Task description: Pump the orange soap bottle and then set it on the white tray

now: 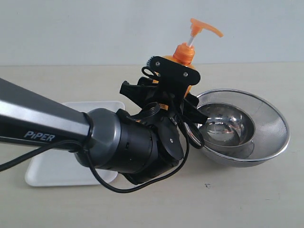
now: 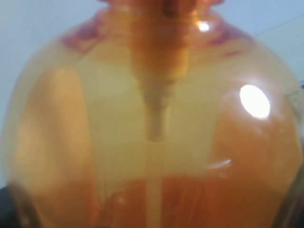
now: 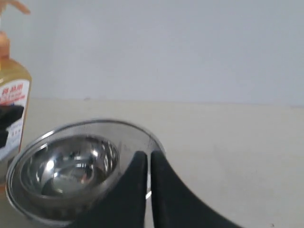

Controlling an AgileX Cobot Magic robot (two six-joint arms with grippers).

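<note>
"PiPER" on left arm point(image 1: 40, 127), red print on orange soap bottle point(image 3: 13, 95) unreadable

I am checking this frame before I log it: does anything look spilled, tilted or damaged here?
Nothing stands out except the tilted steel bowls. The orange soap bottle is upright in the left gripper, no soap shows on the table, and the small steel bowl sits neatly inside the mesh bowl.

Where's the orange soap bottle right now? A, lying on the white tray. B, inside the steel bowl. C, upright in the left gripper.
C: the orange soap bottle stands upright in the left gripper, beside the steel bowls and off the white tray.
</note>
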